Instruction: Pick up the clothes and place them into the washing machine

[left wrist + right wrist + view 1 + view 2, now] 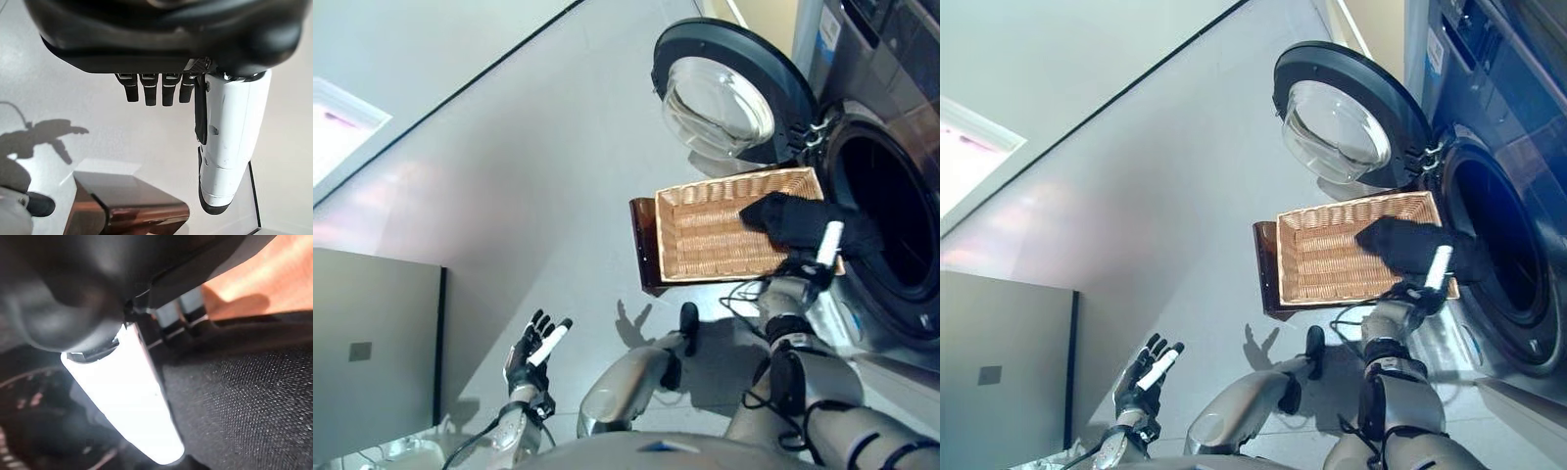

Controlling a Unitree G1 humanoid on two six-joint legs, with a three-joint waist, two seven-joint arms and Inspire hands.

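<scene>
Two robot hands show in the left eye view. The right robot hand (815, 257) sits at the near edge of a wicker basket (705, 235), with a black garment (798, 220) draped just ahead of its white thumb, lying across the basket's corner and reaching toward the drum opening (891, 225) of the front-loading washing machine (901, 117). The machine's round glass door (729, 98) stands swung wide beyond the basket. A dark brown stand (644, 245) carries the basket on the side away from the right robot hand. The left robot hand (533, 354) hangs well apart from all this, above the grey floor (538, 176), fingers relaxed and spread, holding nothing.

From the right eye view the same layout shows: the black garment lies between the right robot hand and the drum opening, partly over the basket rim.

In the left wrist view the left robot hand's fingers (146, 90) hang straight beside its white thumb, with the brown stand past them.

The right wrist view shows the white thumb (132, 396) lying against the black woven cloth, and the fingers (183, 311) pressed down into it; whether they are curled round it cannot be told.
</scene>
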